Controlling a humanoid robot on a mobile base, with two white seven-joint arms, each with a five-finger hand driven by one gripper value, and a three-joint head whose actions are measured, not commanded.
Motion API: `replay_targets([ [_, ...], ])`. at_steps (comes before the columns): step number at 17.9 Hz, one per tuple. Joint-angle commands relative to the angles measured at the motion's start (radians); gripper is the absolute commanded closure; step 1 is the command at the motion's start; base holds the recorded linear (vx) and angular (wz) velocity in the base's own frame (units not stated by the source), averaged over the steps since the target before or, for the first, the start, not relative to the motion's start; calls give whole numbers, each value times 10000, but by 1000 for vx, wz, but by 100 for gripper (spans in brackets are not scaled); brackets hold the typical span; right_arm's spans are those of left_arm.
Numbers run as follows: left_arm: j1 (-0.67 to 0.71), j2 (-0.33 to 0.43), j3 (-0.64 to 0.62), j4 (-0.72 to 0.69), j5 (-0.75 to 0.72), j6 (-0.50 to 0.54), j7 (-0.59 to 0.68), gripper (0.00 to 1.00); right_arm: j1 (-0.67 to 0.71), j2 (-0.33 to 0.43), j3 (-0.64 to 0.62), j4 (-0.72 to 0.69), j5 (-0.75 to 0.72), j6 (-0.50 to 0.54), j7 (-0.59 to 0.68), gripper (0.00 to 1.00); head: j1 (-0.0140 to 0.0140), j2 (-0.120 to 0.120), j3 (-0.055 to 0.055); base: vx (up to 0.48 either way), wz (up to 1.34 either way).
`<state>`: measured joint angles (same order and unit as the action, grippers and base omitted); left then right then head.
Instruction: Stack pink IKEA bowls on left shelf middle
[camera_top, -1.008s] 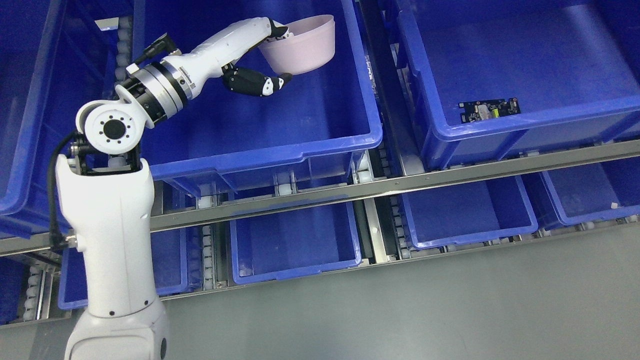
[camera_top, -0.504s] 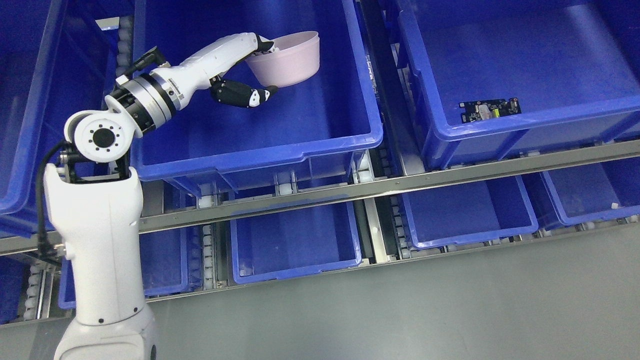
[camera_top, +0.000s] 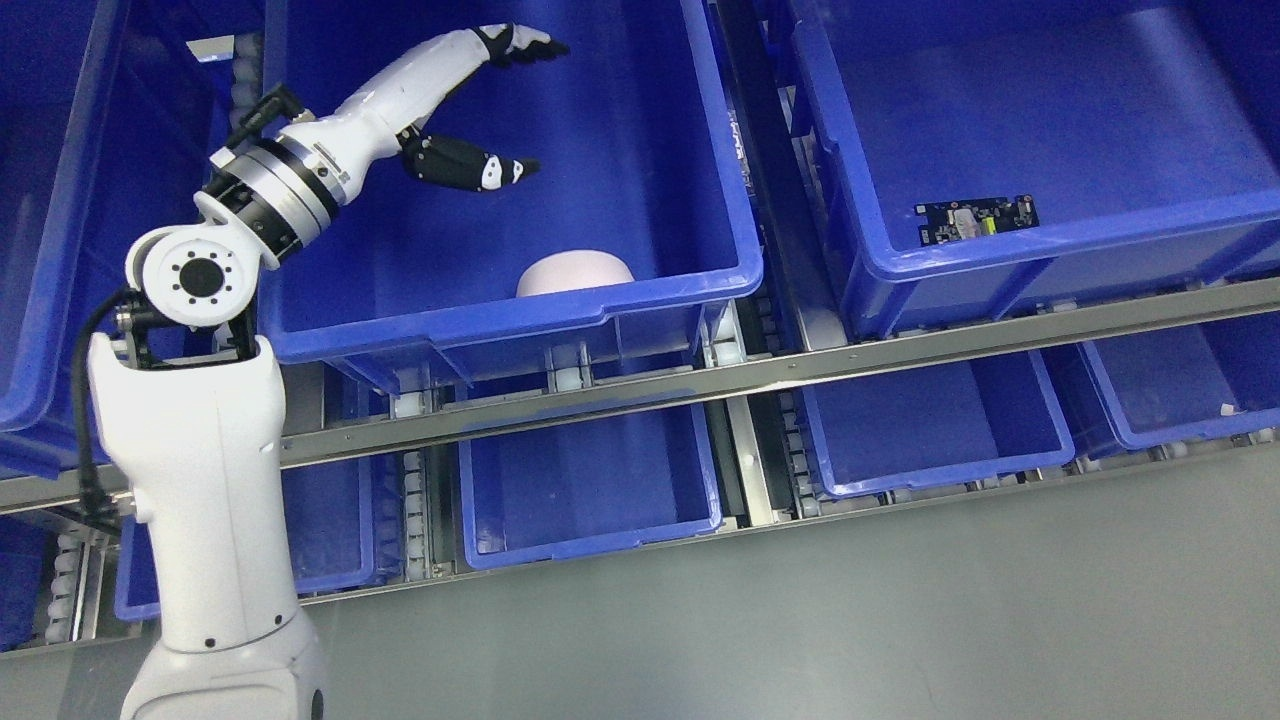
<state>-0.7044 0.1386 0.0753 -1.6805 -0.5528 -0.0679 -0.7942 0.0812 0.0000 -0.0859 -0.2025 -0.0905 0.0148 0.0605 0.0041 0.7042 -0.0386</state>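
At the upper left of the frame, the left hand (camera_top: 490, 105) hangs released, fingers spread, grasping nothing. A pink bowl (camera_top: 575, 274) lies below it in the blue bin (camera_top: 500, 318), against the near wall.

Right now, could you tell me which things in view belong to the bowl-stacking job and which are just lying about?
Part of the job:
- pink bowl
- blue bin holding it
- left hand, open

Just lying about:
- circuit board in the right bin
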Motion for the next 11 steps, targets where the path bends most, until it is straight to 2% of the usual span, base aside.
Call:
replay_targets([
  [1,-120,-1211,1147,988,951,-72,3970,0,1,-175,0,0,0,6,8,0,0,0,0,0,0],
  [2,-90,-1211,1012,1126,2354,-72,5457,0,1,-175,0,0,0,6,-7,0,0,0,0,0,0],
  [4,32,-1211,370,1220,5223,171,7381,0,1,-175,0,0,0,6,8,0,0,0,0,0,0],
  [7,751,-1211,-107,884,5420,373,7712,0,1,-175,0,0,0,6,-7,0,0,0,0,-3,2],
  [11,2422,-1211,-431,-358,5405,357,7712,0,1,-175,0,0,0,6,8,0,0,0,0,-38,66],
])
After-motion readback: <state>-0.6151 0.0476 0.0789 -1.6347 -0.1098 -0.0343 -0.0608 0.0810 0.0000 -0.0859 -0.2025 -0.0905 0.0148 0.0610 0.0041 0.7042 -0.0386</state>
